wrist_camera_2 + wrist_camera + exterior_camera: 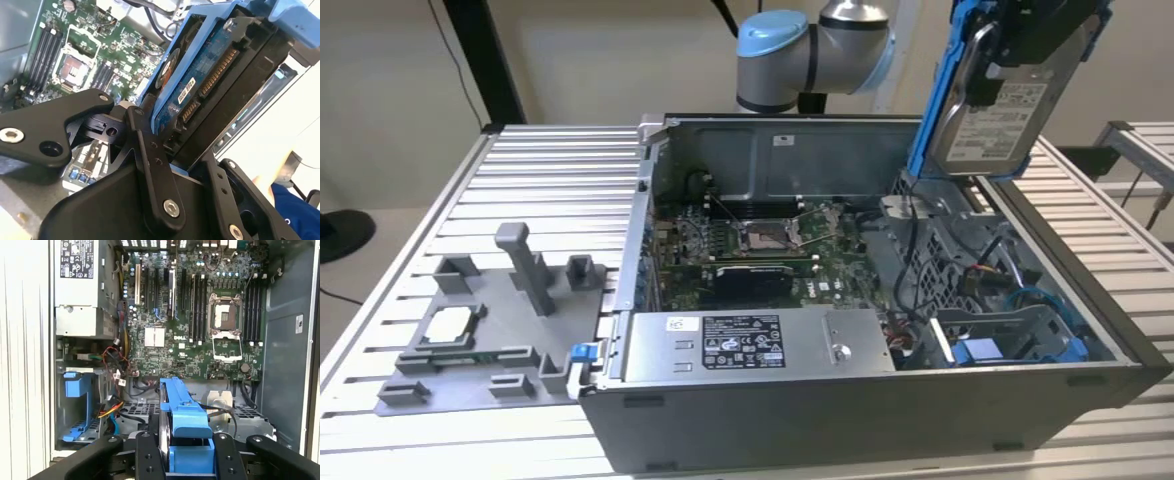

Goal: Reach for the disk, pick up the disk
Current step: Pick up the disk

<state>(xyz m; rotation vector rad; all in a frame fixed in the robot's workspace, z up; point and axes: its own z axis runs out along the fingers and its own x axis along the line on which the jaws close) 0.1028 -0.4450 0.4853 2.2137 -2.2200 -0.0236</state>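
The fingers (1027, 45) are clamped on the disk (994, 110), holding it upright above the open computer case's (854, 420) far right corner; keep that grip square so it won't tilt.

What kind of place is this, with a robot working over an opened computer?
Probably a robotics lab or test bench for taking computers apart: an open desktop case on a slatted metal table, a grey parts fixture beside it, the gripper holding the disk.
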